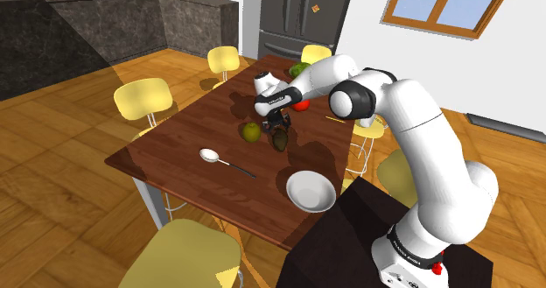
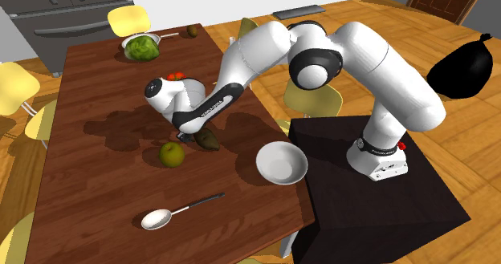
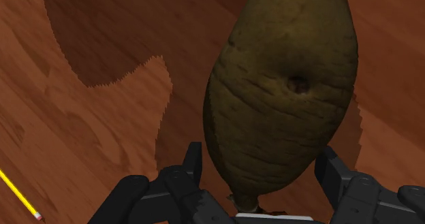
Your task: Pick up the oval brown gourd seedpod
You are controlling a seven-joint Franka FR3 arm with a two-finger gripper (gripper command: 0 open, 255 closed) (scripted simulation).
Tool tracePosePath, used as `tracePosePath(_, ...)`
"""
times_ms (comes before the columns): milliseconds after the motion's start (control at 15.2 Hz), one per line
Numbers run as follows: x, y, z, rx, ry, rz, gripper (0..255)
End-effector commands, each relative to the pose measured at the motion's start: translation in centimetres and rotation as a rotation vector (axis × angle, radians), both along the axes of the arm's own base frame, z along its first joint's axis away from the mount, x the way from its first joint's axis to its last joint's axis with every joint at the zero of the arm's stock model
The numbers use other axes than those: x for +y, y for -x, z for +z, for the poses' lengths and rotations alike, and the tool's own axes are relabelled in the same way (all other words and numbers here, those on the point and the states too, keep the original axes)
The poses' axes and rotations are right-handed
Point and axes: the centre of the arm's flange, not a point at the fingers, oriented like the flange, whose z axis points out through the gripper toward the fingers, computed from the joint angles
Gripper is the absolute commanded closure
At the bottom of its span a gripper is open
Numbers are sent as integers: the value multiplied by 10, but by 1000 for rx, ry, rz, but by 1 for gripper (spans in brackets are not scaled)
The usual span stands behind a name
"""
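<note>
The oval brown gourd seedpod (image 3: 282, 93) lies on the dark wooden table (image 1: 171, 159), with a small dark pit in its wrinkled skin. In the shoulder view the seedpod (image 1: 280, 141) rests just below the black gripper (image 1: 277, 122). In the second exterior view the seedpod (image 2: 208, 140) shows beside the gripper (image 2: 190, 134). My gripper (image 3: 261, 163) is open and lowered over the pod's narrow end. One fingertip (image 3: 193, 163) stands on each side of it, very close to its skin. The pod still rests on the tabletop.
A green round fruit (image 1: 251, 131) sits close beside the pod. A spoon (image 1: 220, 159) and a white bowl (image 1: 310, 191) lie nearer the stand. A red tomato (image 1: 301, 104) and a leafy green vegetable (image 2: 143, 47) lie farther off. Yellow chairs (image 1: 143, 100) ring the table. A yellow pencil (image 3: 20, 199) lies nearby.
</note>
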Motion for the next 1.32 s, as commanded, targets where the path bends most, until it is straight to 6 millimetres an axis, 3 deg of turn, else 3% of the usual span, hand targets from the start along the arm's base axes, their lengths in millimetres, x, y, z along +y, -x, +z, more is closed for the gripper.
tracePosePath(0,0,0,-1,0,0,0,255)
tracePosePath(528,0,1,-1,0,0,0,255)
tracePosePath(1254,0,1,57,0,0,0,255)
